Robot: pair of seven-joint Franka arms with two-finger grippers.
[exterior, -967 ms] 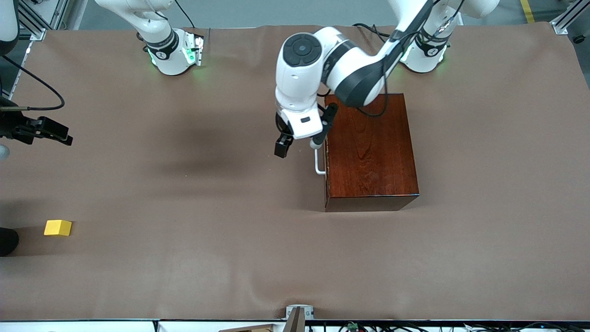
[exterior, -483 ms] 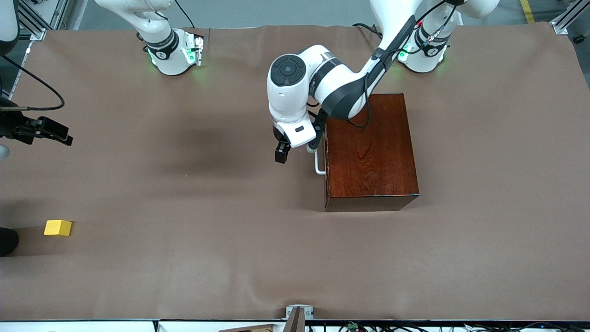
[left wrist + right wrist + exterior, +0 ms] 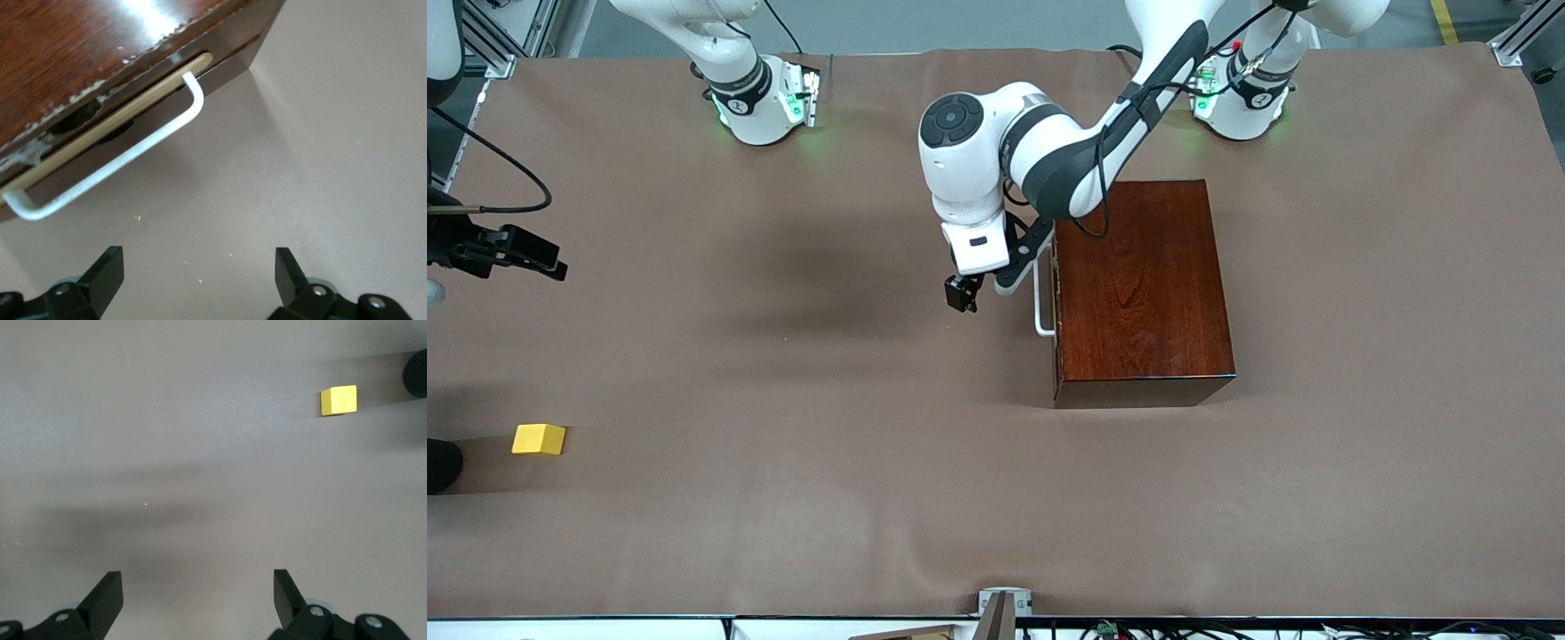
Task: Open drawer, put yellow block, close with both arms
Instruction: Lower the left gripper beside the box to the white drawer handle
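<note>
The dark mahogany box (image 3: 1143,284) stands toward the left arm's end of the table. Its drawer (image 3: 1057,302) sits pushed in, with the white bar handle (image 3: 1040,307) facing the right arm's end. In the left wrist view the handle (image 3: 113,170) shows with a thin pale wood strip above it. My left gripper (image 3: 983,289) is open and empty just in front of the handle, apart from it (image 3: 198,277). The yellow block (image 3: 539,439) lies at the right arm's end, near the front camera. My right gripper (image 3: 551,265) hangs open and empty (image 3: 198,597) above the table; the block (image 3: 338,400) lies ahead of it.
A brown cloth (image 3: 827,498) covers the whole table. A dark round object (image 3: 440,464) sits at the table's edge beside the yellow block, and also shows in the right wrist view (image 3: 417,373). The arm bases (image 3: 760,102) stand along the robots' edge.
My left arm has come down and shifted a little toward the right arm's end, bringing its open gripper lower in front of the handle. The right arm has not moved.
</note>
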